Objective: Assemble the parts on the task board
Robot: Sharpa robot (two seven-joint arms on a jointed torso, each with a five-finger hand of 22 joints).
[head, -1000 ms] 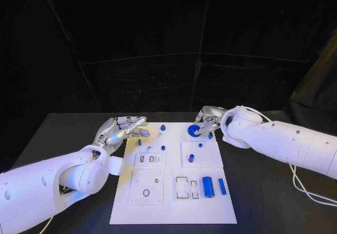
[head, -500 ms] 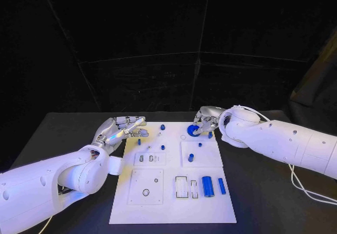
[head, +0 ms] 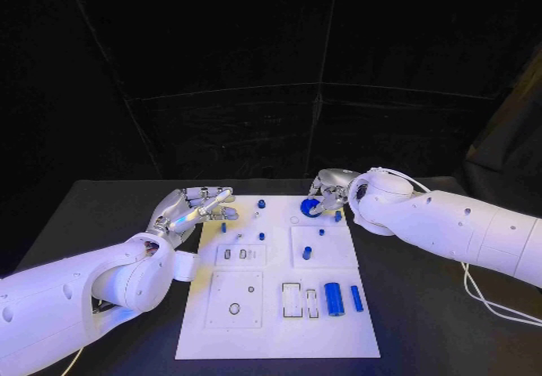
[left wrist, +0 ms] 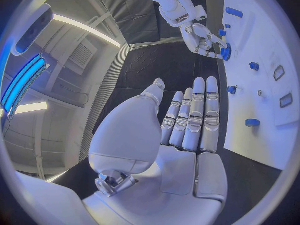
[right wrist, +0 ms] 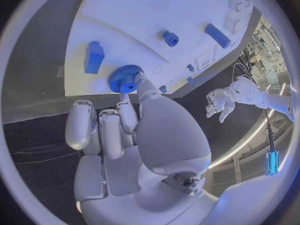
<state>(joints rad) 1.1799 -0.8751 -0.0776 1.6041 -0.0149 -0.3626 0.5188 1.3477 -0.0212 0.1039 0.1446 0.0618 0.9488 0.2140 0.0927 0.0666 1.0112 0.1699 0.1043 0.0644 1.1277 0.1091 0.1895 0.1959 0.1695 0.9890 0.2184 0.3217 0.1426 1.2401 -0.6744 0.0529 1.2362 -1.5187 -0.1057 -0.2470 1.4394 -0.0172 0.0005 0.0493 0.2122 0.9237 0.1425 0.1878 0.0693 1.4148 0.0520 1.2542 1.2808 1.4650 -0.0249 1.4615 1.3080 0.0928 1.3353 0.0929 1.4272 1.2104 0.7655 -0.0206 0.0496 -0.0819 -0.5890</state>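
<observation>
The white task board (head: 283, 329) lies in the middle of the black table. My right hand (head: 329, 190) is at the board's far right part and pinches a blue gear (head: 309, 207) between thumb and a finger. The right wrist view has the thumb tip against the gear (right wrist: 123, 80), which is low over the board (right wrist: 125, 15). My left hand (head: 194, 205) hovers at the board's far left edge, fingers straight and apart, holding nothing; the left wrist view looks past its fingers (left wrist: 195, 115) to the gear (left wrist: 225, 51). Small blue pegs (head: 262, 236) stand on the board.
A blue cylinder (head: 334, 298) and a blue bar (head: 357, 298) lie near the board's right edge, beside empty rectangular slots (head: 294, 301). Another blue peg (head: 307, 253) stands mid-board. A white cable (head: 485, 298) trails on the table at the right.
My right hand and the gear have edged slightly left and towards the far side. My left hand has barely moved.
</observation>
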